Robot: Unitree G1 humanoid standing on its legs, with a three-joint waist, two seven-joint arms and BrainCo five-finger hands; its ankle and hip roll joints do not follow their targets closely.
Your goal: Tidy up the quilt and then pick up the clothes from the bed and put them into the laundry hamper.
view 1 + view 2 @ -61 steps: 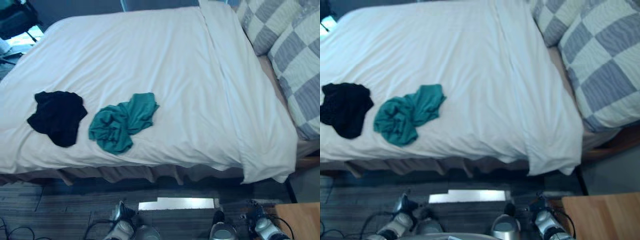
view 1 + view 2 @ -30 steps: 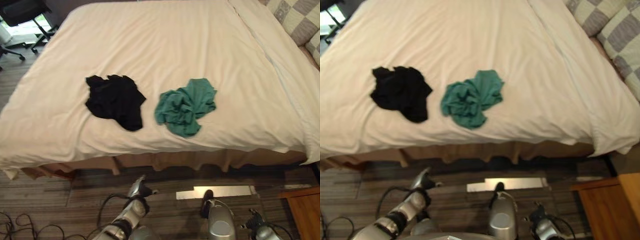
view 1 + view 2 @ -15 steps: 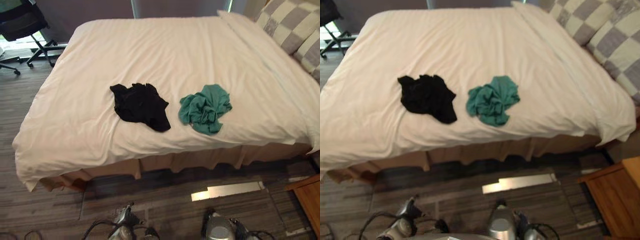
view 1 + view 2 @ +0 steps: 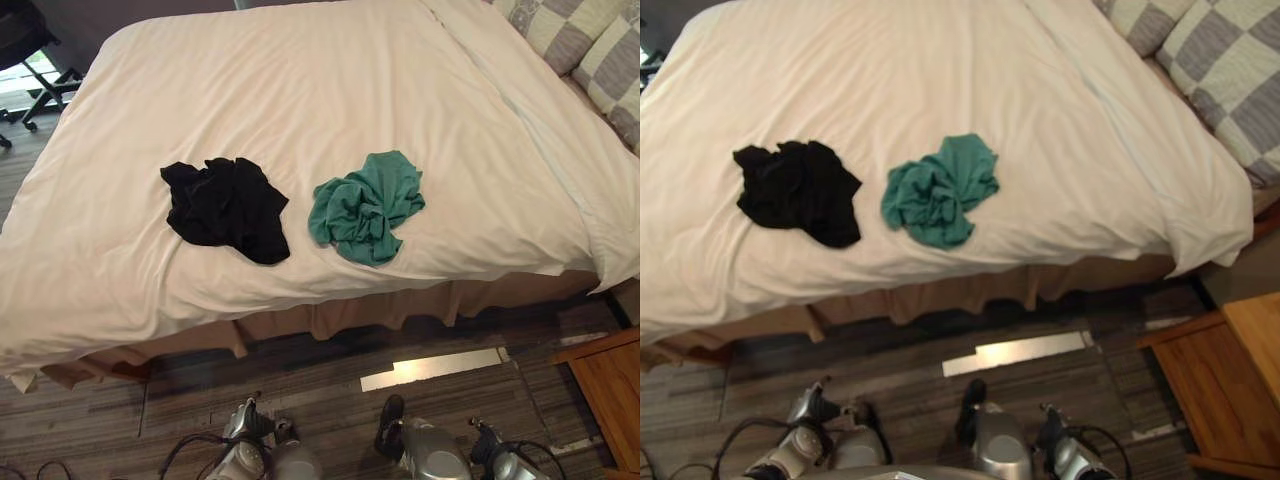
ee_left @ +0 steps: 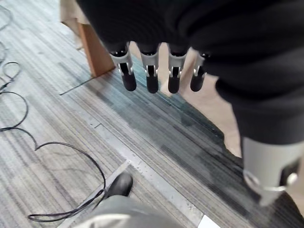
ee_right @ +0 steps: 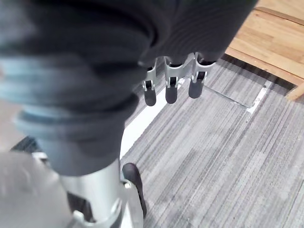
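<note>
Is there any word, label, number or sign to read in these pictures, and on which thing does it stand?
None: no text can be read anywhere.
The black garment, the green garment, the white quilt and the checked pillows carry no print that shows.

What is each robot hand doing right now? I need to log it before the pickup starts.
Left robot hand: open, fingers straight, holding nothing, hanging over the floor.
Right robot hand: open, fingers straight, holding nothing, also over the floor.
</note>
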